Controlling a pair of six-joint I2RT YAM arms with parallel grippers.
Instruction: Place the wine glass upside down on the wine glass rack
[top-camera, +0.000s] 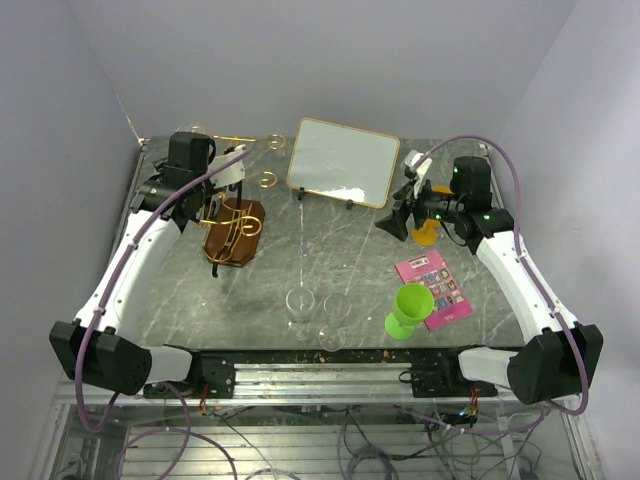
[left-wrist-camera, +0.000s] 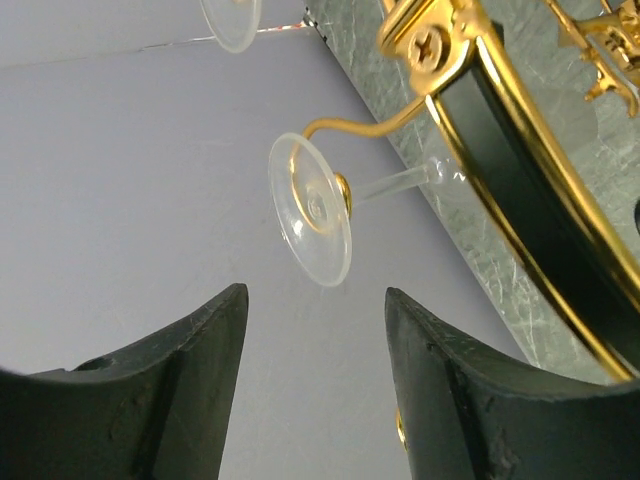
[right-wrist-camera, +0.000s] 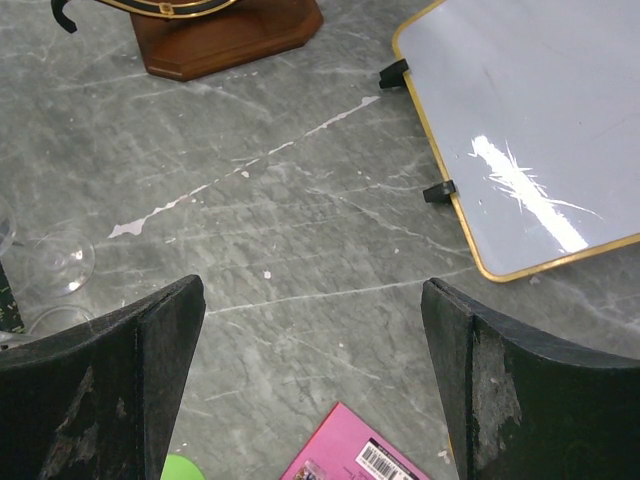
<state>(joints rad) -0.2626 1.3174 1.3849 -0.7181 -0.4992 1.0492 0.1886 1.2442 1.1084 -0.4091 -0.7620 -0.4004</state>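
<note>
The wine glass rack (top-camera: 235, 232) stands at the left on its dark-brown base, its gold hoop (left-wrist-camera: 520, 160) close on the right of the left wrist view. A clear wine glass (left-wrist-camera: 312, 207) hangs upside down on a scrolled gold arm, its foot facing my left gripper (left-wrist-camera: 315, 292). That gripper is open and empty, just short of the foot, high beside the rack's top (top-camera: 212, 158). A second glass foot (left-wrist-camera: 232, 20) shows at that view's top edge. Two more wine glasses (top-camera: 300, 305) stand upright near the front. My right gripper (top-camera: 395, 222) is open and empty above the table (right-wrist-camera: 315, 290).
A gold-framed white board (top-camera: 343, 162) leans at the back centre. A green cup (top-camera: 410, 308) and a pink card (top-camera: 433, 288) lie front right. An orange object (top-camera: 428, 234) sits under the right arm. Walls close in at the left and back.
</note>
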